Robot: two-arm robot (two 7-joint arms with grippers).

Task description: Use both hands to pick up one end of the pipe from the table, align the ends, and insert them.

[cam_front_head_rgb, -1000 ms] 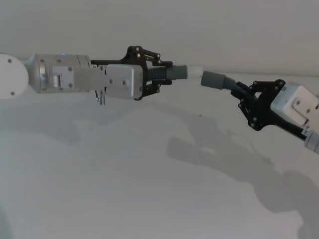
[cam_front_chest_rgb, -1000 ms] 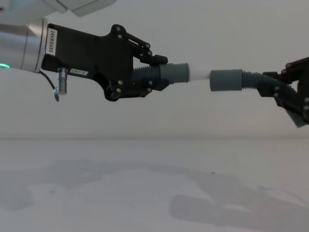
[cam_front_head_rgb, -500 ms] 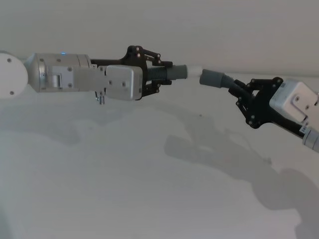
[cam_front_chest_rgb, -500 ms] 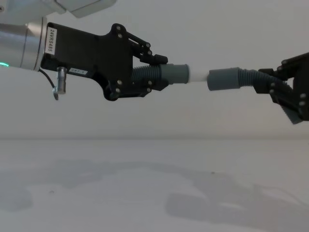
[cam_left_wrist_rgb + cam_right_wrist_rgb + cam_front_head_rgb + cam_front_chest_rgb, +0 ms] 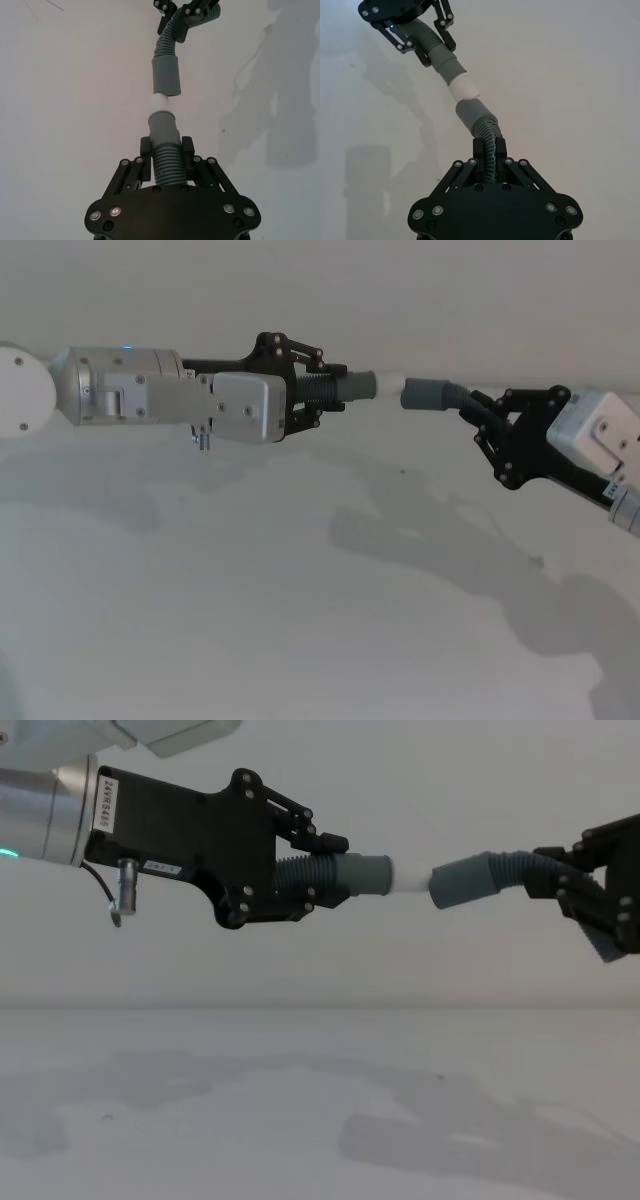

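Both pipe pieces are held in the air above the white table (image 5: 250,620). My left gripper (image 5: 312,390) is shut on the ribbed part of the shorter piece (image 5: 300,875). That piece's grey cuff (image 5: 365,875) and white tip (image 5: 410,877) point towards the right arm. My right gripper (image 5: 487,423) is shut on the ribbed hose of the other piece (image 5: 491,137). Its plain socket (image 5: 462,882) is tilted a little, and its mouth meets the end of the white tip (image 5: 160,102). In the left wrist view my left gripper (image 5: 166,152) holds the hose, and the socket (image 5: 166,75) is just past the tip.
Faint shadows of the arms lie on the table (image 5: 300,1120) beneath the pipe. A plain pale wall (image 5: 400,300) stands behind. The left arm's green light (image 5: 8,855) glows at the edge of the chest view.
My right gripper has moved left and turned upward a little, bringing the socket across the small gap to the white tip. The left arm has stayed still.
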